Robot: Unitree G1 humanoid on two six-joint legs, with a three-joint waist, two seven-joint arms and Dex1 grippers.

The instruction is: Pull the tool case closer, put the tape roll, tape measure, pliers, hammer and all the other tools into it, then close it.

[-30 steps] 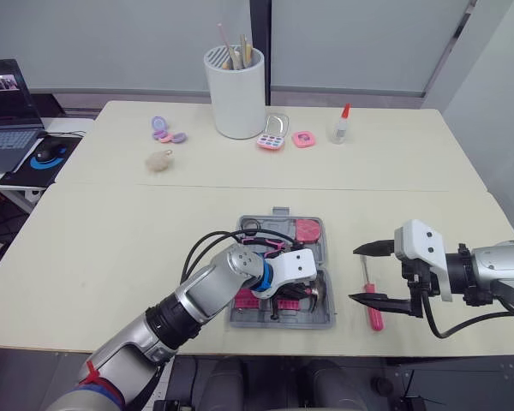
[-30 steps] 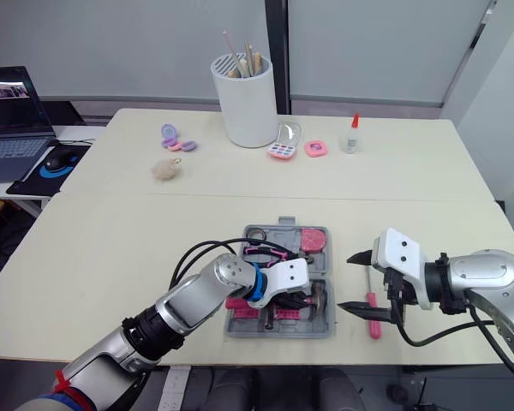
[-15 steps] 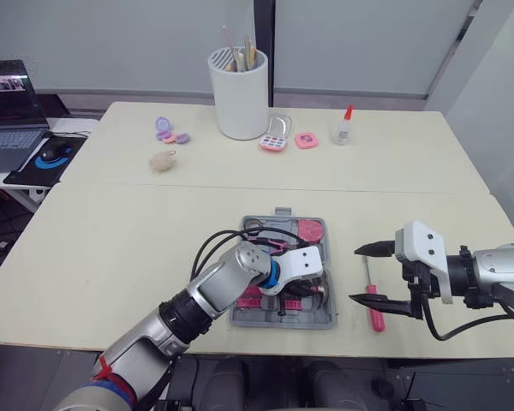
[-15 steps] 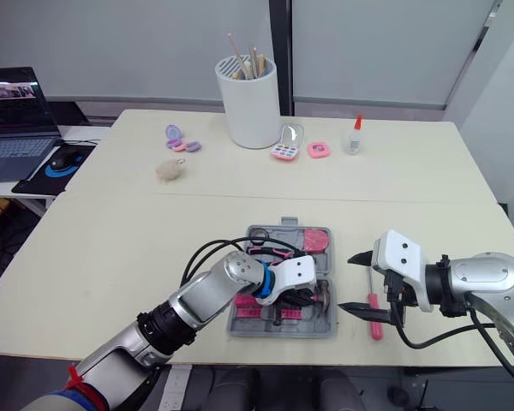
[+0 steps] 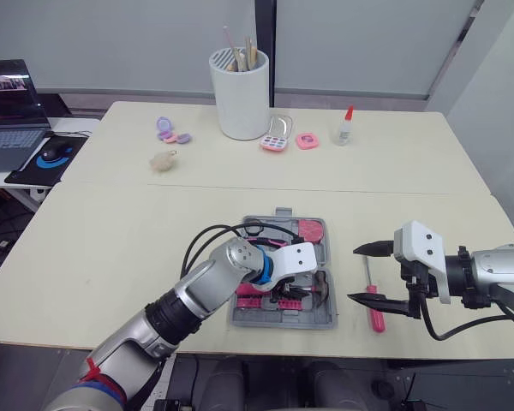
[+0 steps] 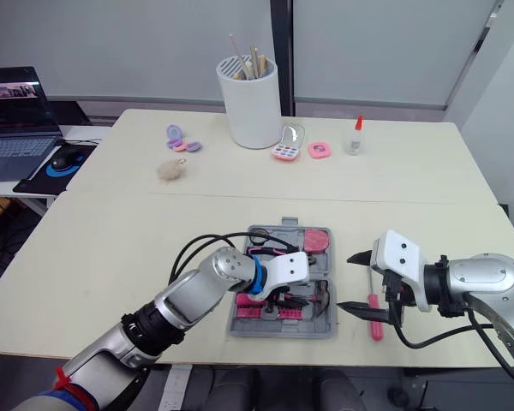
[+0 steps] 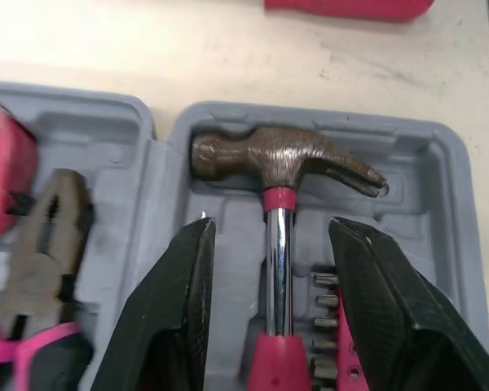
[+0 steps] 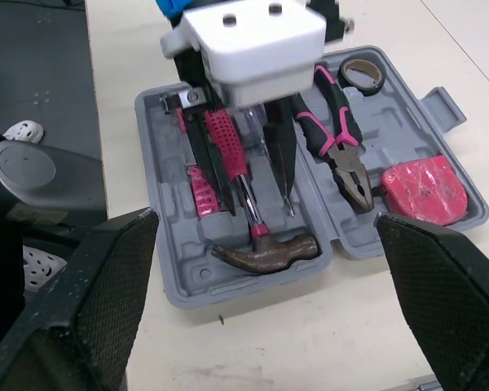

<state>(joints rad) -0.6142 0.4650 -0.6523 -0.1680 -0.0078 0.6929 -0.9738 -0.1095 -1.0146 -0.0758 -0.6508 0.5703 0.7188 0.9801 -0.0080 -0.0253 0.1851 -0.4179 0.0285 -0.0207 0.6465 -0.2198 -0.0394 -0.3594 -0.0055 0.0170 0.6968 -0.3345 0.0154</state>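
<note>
Left gripper hangs released inside the open tool case, its two black fingers spread to either side of the hammer shaft and touching neither it nor the head. To its left a broad stretch of bare table runs out to the table's left edge. The case lies flat close to the front edge, with only a thin strip of table on its near side. In the far half of the case sit the tape roll, the pliers and the pink tape measure; the hammer lies in the near half, head toward the right wall. Just right of the case, across a narrow bare gap, the red-handled screwdriver lies on the table, pointing away from the front edge. Right gripper hovers by it, jaws wide apart, the lower finger over the handle; it does not touch the screwdriver. Beyond it the table is bare to the right edge.

Since half a second ago the left gripper has opened partway. The case, screwdriver and right gripper have stayed put.
</note>
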